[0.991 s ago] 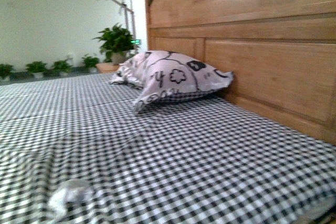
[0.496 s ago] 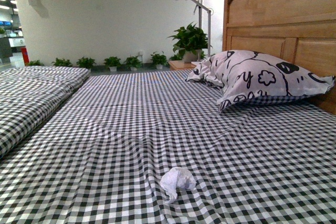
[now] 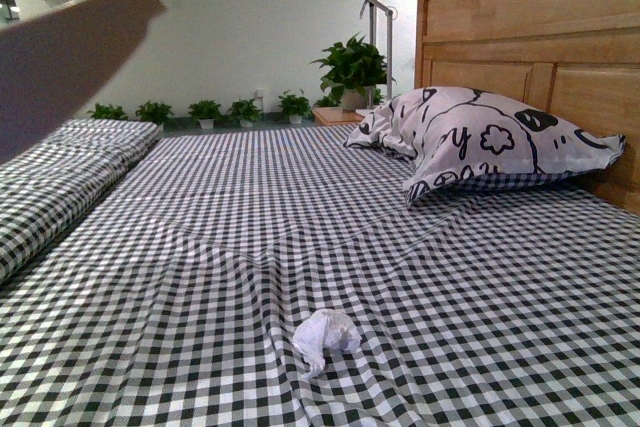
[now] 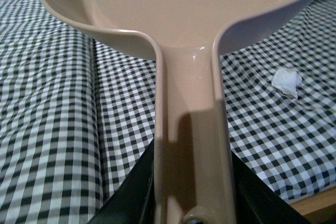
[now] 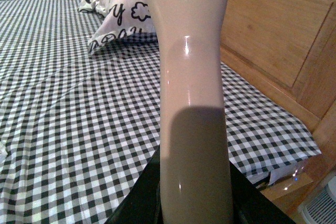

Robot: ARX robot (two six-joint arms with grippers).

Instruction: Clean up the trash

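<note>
Left fingers (image 4: 131, 198) clamp the handle of a beige plastic dustpan (image 4: 184, 9); right fingers (image 5: 137, 203) clamp another beige plastic handle (image 5: 191, 77). The crumpled white paper wad (image 3: 325, 335) lies on the black-and-white checked bed (image 3: 480, 277); it looks light and soft, likely best scooped from underneath.

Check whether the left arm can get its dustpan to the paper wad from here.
Probably yes. The wad lies alone on open checked sheet, with nothing between it and the dustpan in the left gripper; the pillow sits well behind. Only shallow wrinkles surround it.
</note>
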